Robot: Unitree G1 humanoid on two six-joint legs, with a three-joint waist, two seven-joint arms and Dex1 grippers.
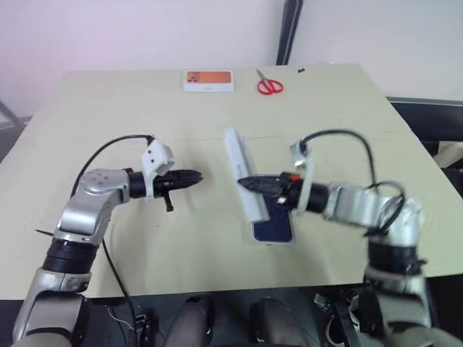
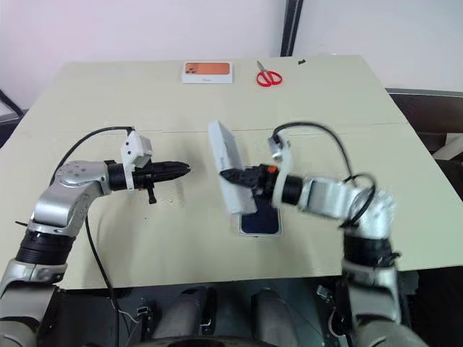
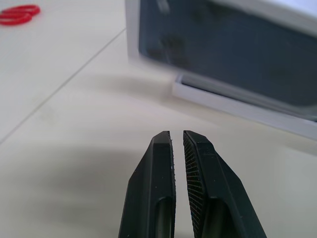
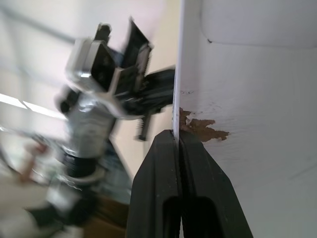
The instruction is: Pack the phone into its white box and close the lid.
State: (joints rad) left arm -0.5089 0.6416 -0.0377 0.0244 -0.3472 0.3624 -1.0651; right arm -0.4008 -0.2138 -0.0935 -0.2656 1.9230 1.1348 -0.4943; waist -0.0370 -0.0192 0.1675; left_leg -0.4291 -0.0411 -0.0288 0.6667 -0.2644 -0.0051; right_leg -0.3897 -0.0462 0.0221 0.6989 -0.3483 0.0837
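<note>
Across the wide pale beige surface (image 1: 145,246), everything sits relative to the shallow white box (image 1: 273,241), which lies flat near the front edge at the middle. Inside that tray rests the dark navy-blue slab phone (image 1: 275,224), its near end showing. Tilted up on edge over the tray's far-left side stands the deeper plain white rectangular lid (image 1: 240,173), lifted off the surface at a slant. The right end effector (image 1: 249,183), reaching in from the right of the tray, is clamped on the lid's thin wall; the right wrist view shows its black fingers (image 4: 198,173) pinched on the white edge. The left end effector (image 1: 194,176) hovers to the left of the tray, apart from the lid, its jaws nearly together and holding nothing. Far beyond the tray, by the back edge, lie a flat orange-topped white box (image 1: 209,80) and red-handled scissors (image 1: 270,85).
</note>
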